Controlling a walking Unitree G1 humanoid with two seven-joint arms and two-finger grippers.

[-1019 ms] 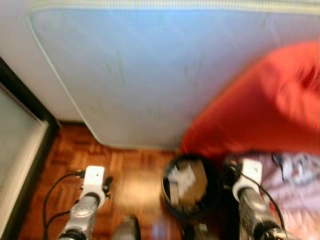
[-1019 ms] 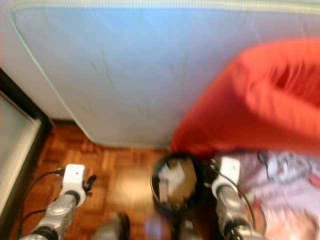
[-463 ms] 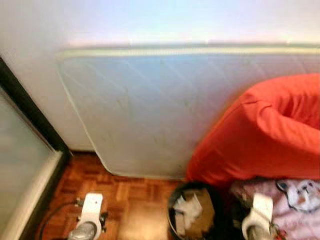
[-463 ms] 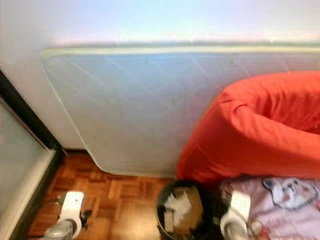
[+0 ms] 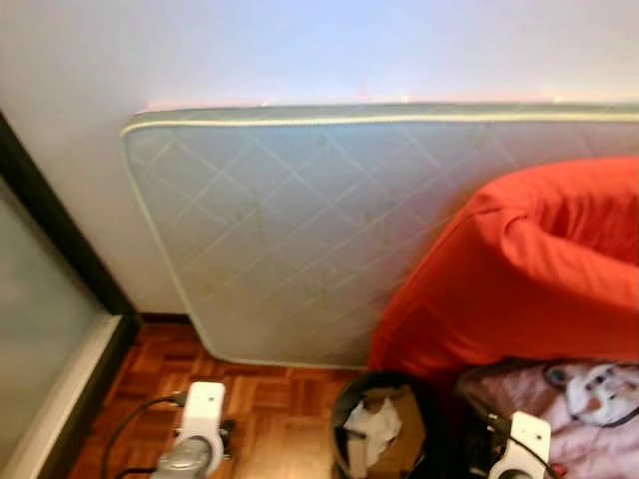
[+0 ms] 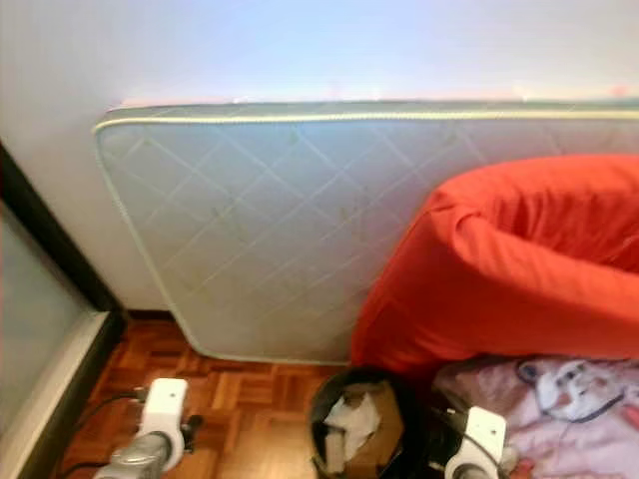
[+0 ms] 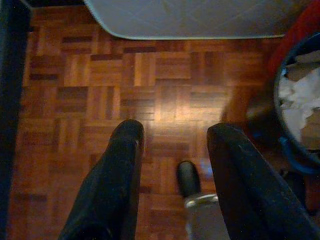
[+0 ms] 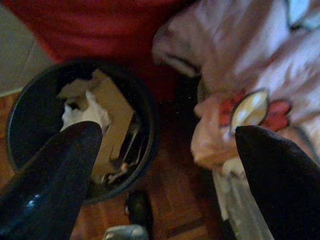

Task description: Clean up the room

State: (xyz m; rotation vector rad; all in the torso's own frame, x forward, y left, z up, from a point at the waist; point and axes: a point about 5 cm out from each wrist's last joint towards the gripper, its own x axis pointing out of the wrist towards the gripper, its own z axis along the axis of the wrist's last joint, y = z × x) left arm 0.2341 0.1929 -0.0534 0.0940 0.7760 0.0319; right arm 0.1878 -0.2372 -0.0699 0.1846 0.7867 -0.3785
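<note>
Head views: a quilted mattress [image 5: 300, 230] leans upright against the wall, with an orange beanbag [image 6: 519, 269] resting against it. Below the beanbag stands a black waste bin [image 5: 384, 429] holding paper and cardboard, and a pink printed cloth [image 6: 559, 394] lies heaped beside it. Both silver wrists enter at the lower edge of the head views, one on each side of the bin.

Left wrist view: the left tool [image 7: 175, 145] has its two fingers spread and holds nothing. It hangs over bare parquet floor [image 7: 90, 75], with the mattress's lower edge ahead and the bin rim off to one side.

Right wrist view: the right tool [image 8: 165, 145] is likewise spread wide and empty. The bin lies beneath one finger, the pink cloth beneath the other, and a strip of floor shows between them.

Hazard: the bin stands close to the right tool. A descent toward the cloth could clip the rim and tip the rubbish onto the floor; loose folds may also slip from a shallow pinch.
</note>
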